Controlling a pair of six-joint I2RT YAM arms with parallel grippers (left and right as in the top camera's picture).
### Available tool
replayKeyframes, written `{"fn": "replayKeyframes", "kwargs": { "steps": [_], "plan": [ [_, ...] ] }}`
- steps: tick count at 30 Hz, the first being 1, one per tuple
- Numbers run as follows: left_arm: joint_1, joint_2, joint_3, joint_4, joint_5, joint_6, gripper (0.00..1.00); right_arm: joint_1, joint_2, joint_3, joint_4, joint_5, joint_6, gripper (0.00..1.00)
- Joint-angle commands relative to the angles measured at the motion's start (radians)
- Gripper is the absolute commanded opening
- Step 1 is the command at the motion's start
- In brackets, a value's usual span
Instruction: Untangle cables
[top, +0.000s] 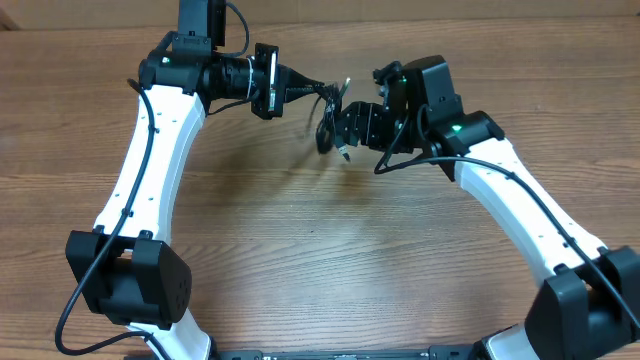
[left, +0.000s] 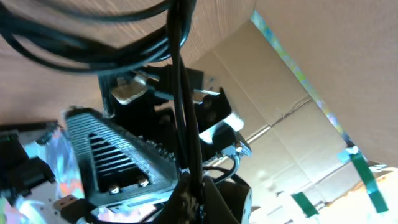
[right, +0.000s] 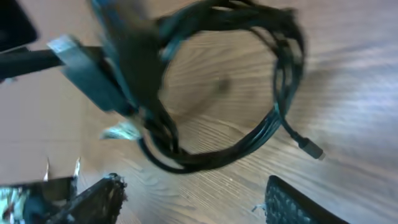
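One tangle of cables (top: 326, 122), perhaps three

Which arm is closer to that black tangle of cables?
Left. The left fingers grip the cables, lifted off the table; the right fingers stand open just beside the loop.

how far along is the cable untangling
Early stage. Done: the cable bundle hangs above the table, pinched in the shut left end effector. In hand: the right end effector is open beside the loop. Left: the cords are coiled together, one plug dangling, none separated yet.
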Motion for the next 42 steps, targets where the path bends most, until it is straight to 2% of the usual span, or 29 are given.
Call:
{"fn": "replayKeyframes", "kwargs": {
  "steps": [1, 12, 19, 22, 27, 30, 34, 35, 36, 38, 39, 40, 42],
  "plan": [
    [-0.002, -0.006, 0.013, 0.02, 0.063, -0.051, 0.05, 0.004, 0.002, 0.018, 0.034, -0.065, -0.117, 0.73],
    [-0.002, -0.006, 0.013, 0.072, 0.085, -0.071, 0.05, 0.039, 0.074, 0.018, 0.126, -0.114, -0.068, 0.72],
    [-0.003, -0.006, 0.013, 0.078, 0.086, -0.077, 0.04, 0.045, 0.08, 0.018, 0.23, -0.044, 0.056, 0.72],
    [-0.003, -0.006, 0.013, 0.078, 0.087, -0.077, 0.05, 0.048, 0.084, 0.018, 0.24, 0.04, 0.103, 0.65],
    [-0.021, -0.006, 0.013, 0.078, 0.089, -0.077, 0.04, 0.053, 0.116, 0.018, 0.25, 0.116, 0.103, 0.54],
    [-0.024, -0.006, 0.013, 0.078, 0.089, -0.031, 0.04, 0.05, 0.121, 0.018, 0.229, 0.162, 0.101, 0.36],
    [-0.015, -0.006, 0.013, 0.079, 0.085, 0.161, 0.04, 0.03, 0.118, 0.018, 0.197, 0.161, 0.098, 0.23],
    [-0.01, -0.006, 0.013, 0.079, 0.079, 0.263, 0.04, 0.023, 0.116, 0.018, 0.179, 0.161, 0.097, 0.2],
    [-0.001, -0.006, 0.013, 0.079, 0.075, 0.429, 0.04, 0.008, 0.107, 0.018, 0.136, 0.157, 0.08, 0.14],
    [0.013, -0.006, 0.013, 0.077, 0.083, 0.645, 0.04, -0.005, 0.095, 0.018, 0.095, 0.158, 0.06, 0.11],
    [0.027, -0.006, 0.013, 0.056, 0.088, 0.839, 0.04, -0.018, 0.08, 0.018, 0.049, 0.156, 0.032, 0.11],
    [0.032, -0.006, 0.013, 0.041, 0.085, 0.903, 0.04, -0.023, 0.072, 0.018, 0.027, 0.151, 0.015, 0.11],
    [0.044, -0.006, 0.013, -0.008, 0.068, 1.104, 0.04, -0.04, 0.04, 0.019, -0.056, 0.124, -0.042, 0.11]
  ]
}}
